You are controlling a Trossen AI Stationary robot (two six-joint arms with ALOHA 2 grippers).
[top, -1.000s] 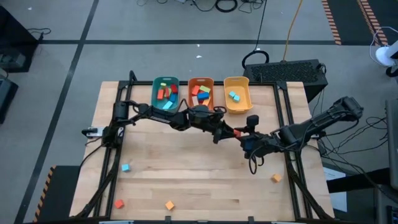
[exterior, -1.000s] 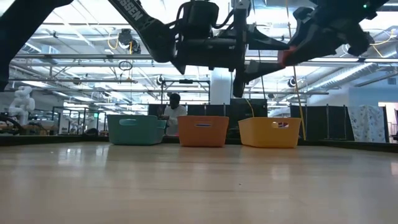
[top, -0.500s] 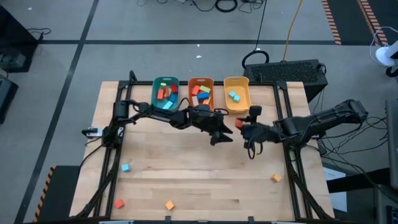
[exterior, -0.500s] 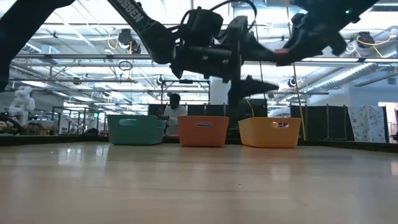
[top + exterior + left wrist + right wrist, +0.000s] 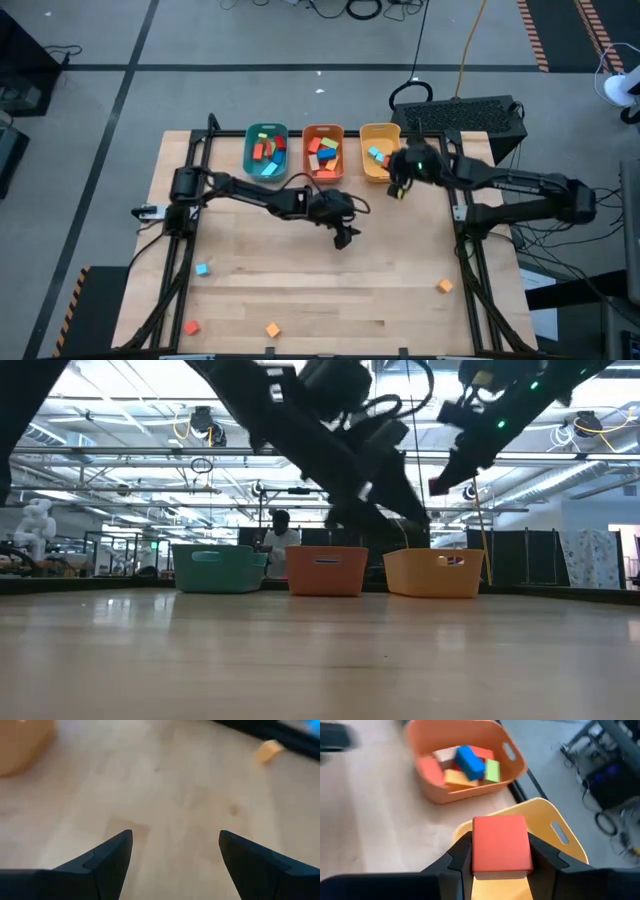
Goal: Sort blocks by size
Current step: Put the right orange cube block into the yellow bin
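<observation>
Right gripper moved above yellow bin, clamping red block, left gripper spread wide, holding nothing

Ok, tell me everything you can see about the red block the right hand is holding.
The red block is a plain cube-like piece with flat, matte faces and slightly softened edges; it looks like painted wood. It sits clamped between the two dark fingers of the right hand, which press on opposite sides, top face level toward the wrist camera. It hangs in the air above the near rim of the yellow bin, touching nothing but the fingers. From table height it shows as a small red patch well above the bin.
</observation>
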